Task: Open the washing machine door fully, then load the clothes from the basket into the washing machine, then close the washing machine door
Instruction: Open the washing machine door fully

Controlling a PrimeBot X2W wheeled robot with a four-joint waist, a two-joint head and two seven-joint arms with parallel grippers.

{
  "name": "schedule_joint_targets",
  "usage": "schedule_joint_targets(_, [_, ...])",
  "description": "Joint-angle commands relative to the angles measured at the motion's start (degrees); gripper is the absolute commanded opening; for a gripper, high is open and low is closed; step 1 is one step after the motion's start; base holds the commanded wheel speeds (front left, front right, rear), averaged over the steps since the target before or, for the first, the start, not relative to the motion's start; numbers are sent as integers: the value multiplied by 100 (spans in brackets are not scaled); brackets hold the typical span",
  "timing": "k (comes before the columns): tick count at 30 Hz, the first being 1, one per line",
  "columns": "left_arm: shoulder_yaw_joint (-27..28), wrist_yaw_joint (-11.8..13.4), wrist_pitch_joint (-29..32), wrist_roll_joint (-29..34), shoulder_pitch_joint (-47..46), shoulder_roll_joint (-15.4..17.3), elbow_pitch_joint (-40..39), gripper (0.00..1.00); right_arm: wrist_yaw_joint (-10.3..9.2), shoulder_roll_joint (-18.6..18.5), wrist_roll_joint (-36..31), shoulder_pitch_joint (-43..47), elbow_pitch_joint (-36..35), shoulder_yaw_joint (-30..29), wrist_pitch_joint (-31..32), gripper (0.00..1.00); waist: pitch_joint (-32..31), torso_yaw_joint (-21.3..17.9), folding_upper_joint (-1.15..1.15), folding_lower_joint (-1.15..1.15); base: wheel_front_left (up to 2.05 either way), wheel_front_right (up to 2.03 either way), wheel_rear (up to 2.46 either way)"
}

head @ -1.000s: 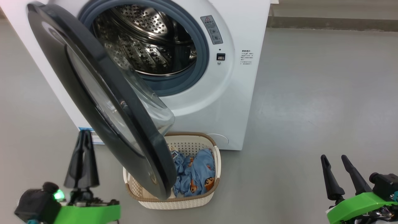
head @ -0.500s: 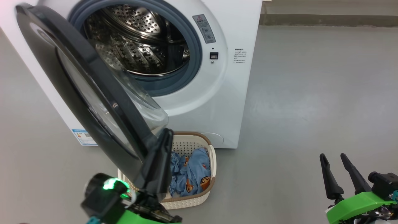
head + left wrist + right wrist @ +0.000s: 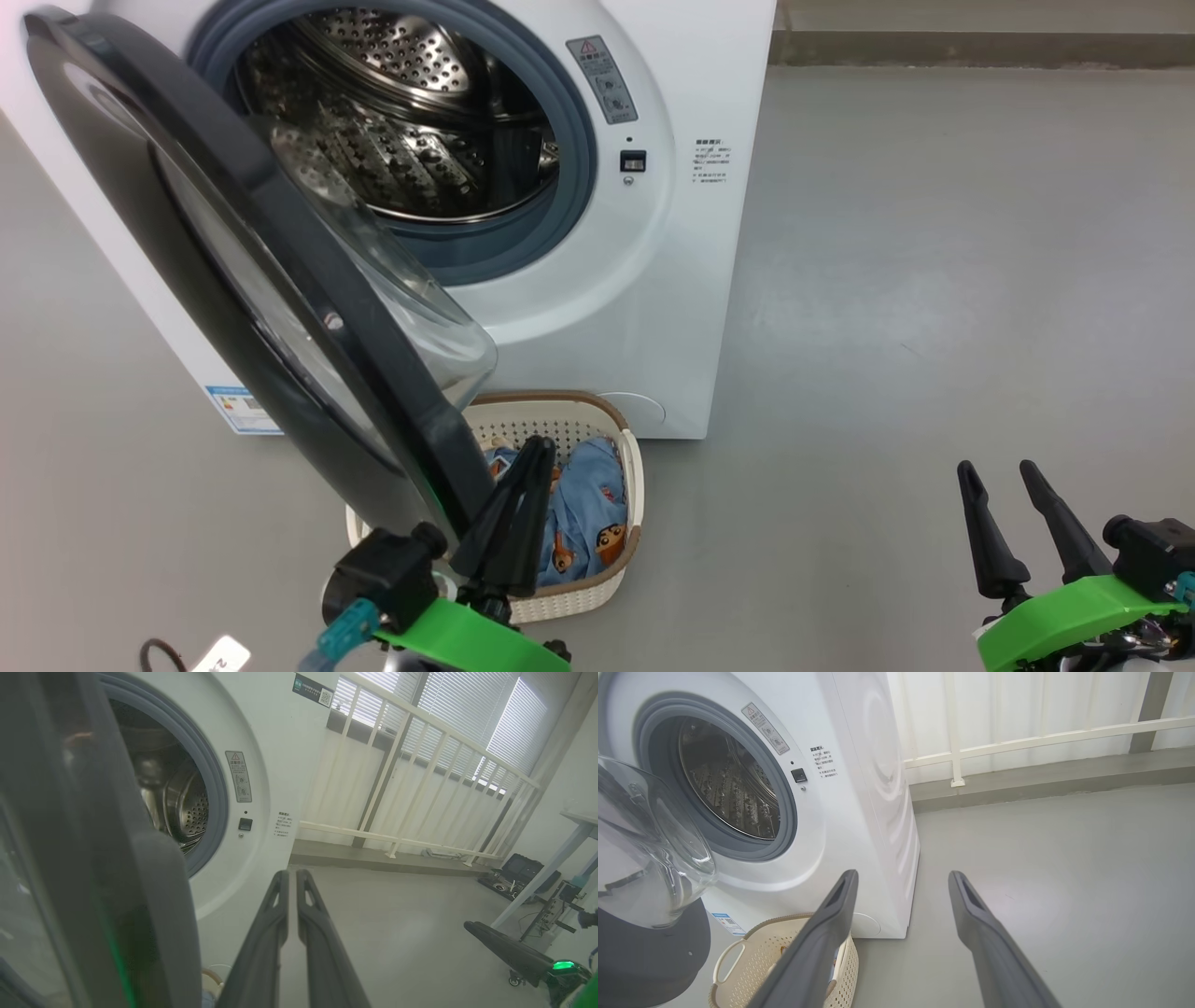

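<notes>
Head view has the washing machine door [image 3: 233,280] swung about halfway out. Its rim runs as a long slant from upper left down over the basket [image 3: 627,467], and the glass bowl bulges back toward the steel drum [image 3: 401,121]. The left gripper [image 3: 539,446] sits just right of the door's lower edge, above the blue clothes [image 3: 593,509], fingers pressed together on nothing. Can't tell if it touches the rim.

In the left wrist view that rim is a dark blur at the left, but you do get a white railing [image 3: 397,765] and window blinds [image 3: 467,714] beside the washing machine [image 3: 280,742]. The right wrist view catches the basket's white handle [image 3: 720,961].

The right gripper [image 3: 995,467] hangs well off to the right over the floor [image 3: 934,280], fingers apart, empty.
</notes>
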Motion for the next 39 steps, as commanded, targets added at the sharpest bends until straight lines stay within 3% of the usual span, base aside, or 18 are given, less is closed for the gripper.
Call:
schedule_joint_targets(1, [138,25,-83,-55,-261,27,-52,0,28,-114,-37,-25,-143,109,-71,100,1,1,0,0,0,0,0])
schedule_joint_targets(17, [228,84,-397,-386,-765,27,1263,0,28,-138,-23,-58,-160,125,-71,100,50,63,0,0,0,0,0])
schedule_joint_targets(39, [550,82,-416,-298,-527,27,1192,0,28,-185,-16,-92,-192,118,-71,100,36,434,0,0,0,0,0])
